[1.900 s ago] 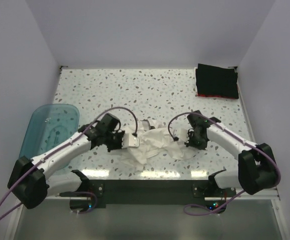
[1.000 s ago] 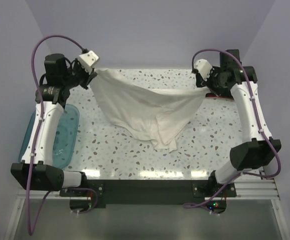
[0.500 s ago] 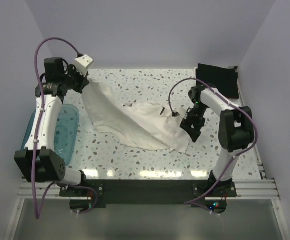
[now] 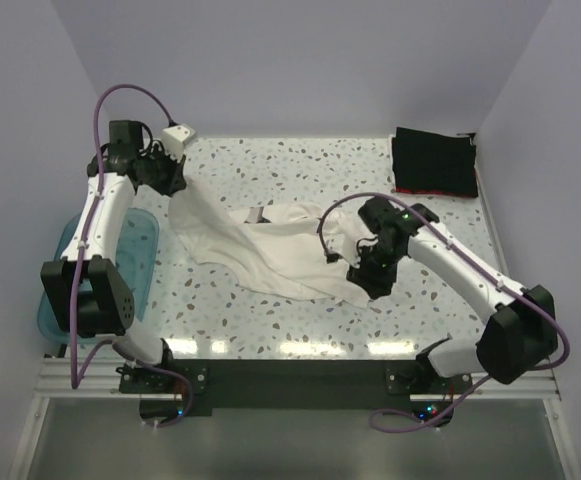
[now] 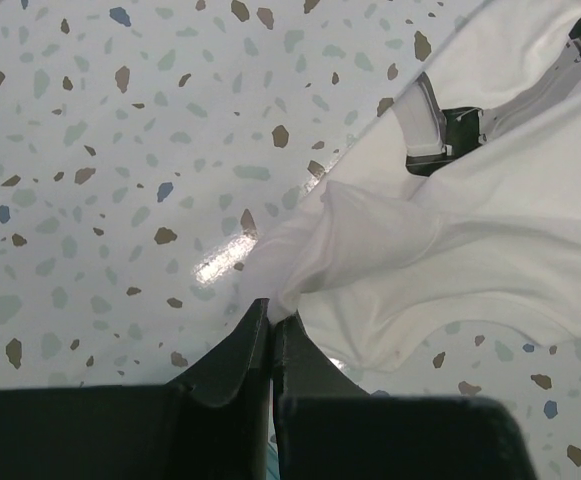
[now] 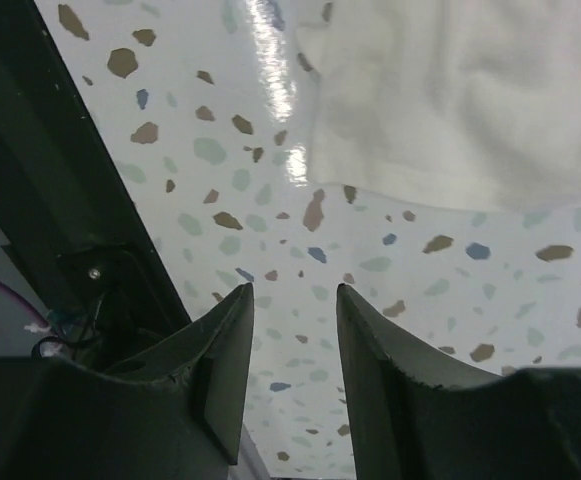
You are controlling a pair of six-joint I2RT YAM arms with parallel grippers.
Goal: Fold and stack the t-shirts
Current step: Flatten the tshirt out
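Note:
A white t-shirt (image 4: 270,250) lies spread and rumpled across the middle of the table. My left gripper (image 4: 177,180) is shut on its far left corner and holds that corner well above the table; the left wrist view shows the cloth (image 5: 390,240) pinched between the closed fingertips (image 5: 270,312). My right gripper (image 4: 362,280) is open and empty, low over the shirt's near right edge; in the right wrist view the cloth (image 6: 450,90) lies beyond the spread fingers. A folded black t-shirt (image 4: 433,162) lies at the far right corner on a red one, of which only an edge shows.
A translucent blue plastic tub (image 4: 120,265) stands at the table's left edge, under my left arm. The speckled table (image 4: 300,165) is bounded by walls at the back and both sides. The dark front rail (image 4: 290,375) runs along the near edge.
Both grippers lifted the shirt and stretched it out high, then lowered it. The right gripper has let go and moved down to the near right edge. The left still holds its corner, now lower.

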